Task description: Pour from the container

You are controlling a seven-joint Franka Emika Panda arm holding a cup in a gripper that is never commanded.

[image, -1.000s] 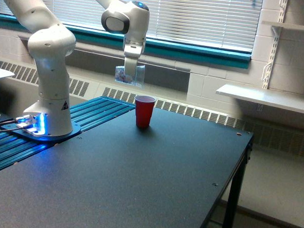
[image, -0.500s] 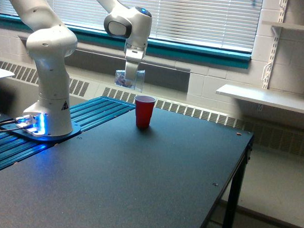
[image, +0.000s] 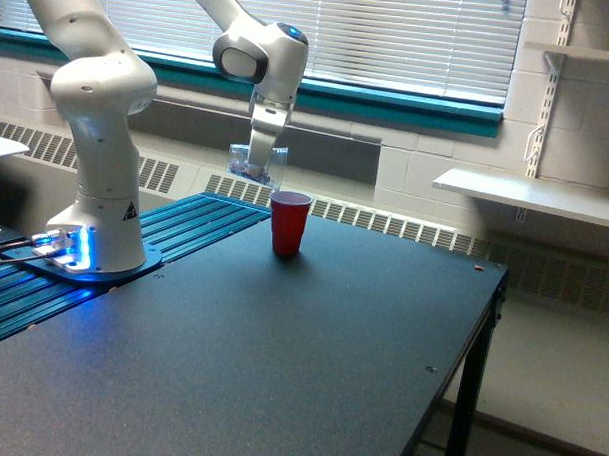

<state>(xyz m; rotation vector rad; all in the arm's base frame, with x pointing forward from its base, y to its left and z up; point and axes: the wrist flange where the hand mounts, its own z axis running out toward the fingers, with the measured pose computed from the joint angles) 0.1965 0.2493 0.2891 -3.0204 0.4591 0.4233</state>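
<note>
The gripper (image: 259,149) is clamped on the container (image: 255,164) — barely tilted, just above left of the red cup (image: 290,222); bits inside, so pouring seems not yet begun

A red cup (image: 290,222) stands upright on a big dark desk (image: 310,358). Behind it is a window with white blinds (image: 391,36). A white shelf (image: 531,196) sticks out from the wall at the exterior view's right.

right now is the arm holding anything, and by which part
Yes: the gripper holds the clear cup by its side wall, just above the red cup.
</note>
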